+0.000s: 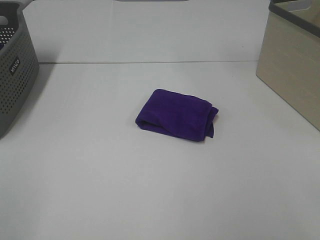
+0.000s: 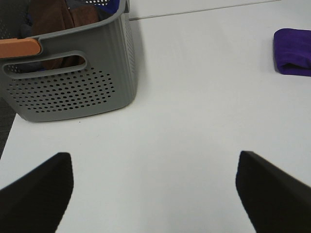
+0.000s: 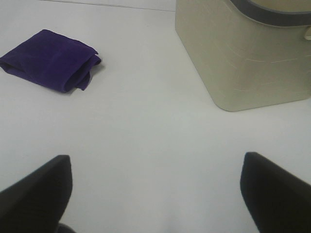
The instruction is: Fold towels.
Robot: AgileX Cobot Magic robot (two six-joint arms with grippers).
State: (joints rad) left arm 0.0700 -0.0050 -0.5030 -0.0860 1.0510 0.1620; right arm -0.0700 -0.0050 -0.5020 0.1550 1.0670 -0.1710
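White tabletop (image 1: pixel 100 190) fills my overhead view, with a pale wall behind it. I see the purple towel (image 1: pixel 176 114) lying folded into a compact bundle near the middle of the frame, touched by nothing. At the left edge stands a grey perforated basket (image 1: pixel 15 75); in the left wrist view it holds brown cloth (image 2: pixel 58 17). At the upper right stands a beige bin (image 1: pixel 292 65) with a dark rim. My left gripper (image 2: pixel 154 194) has its fingers spread wide over bare table, holding nothing. My right gripper (image 3: pixel 155 194) is likewise wide apart and empty.
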